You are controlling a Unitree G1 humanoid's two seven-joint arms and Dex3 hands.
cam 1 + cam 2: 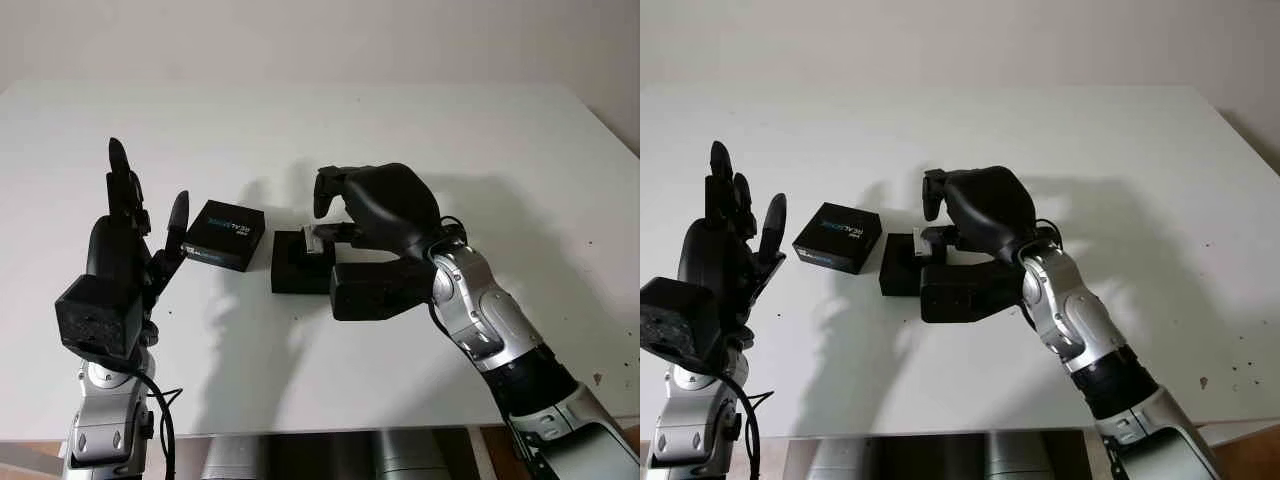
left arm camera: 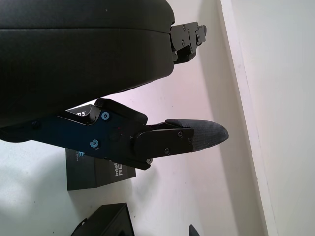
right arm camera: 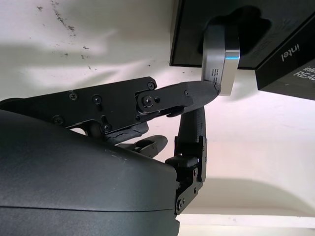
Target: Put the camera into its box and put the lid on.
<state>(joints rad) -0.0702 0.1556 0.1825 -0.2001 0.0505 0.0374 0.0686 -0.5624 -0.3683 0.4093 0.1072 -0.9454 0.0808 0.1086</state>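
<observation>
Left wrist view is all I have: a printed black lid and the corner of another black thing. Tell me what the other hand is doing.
Observer: The right hand is over the open box, touching the silver camera with a fingertip.
Operator: Report whether the camera is in the box.
Observer: Not seated. In the right wrist view it stands on edge over the box's cavity, touched by one fingertip.
Operator: Say where the lid sits relative to that box.
Observer: The lid lies on the table just beside the box, on the left hand's side; that hand is raised and open.
</observation>
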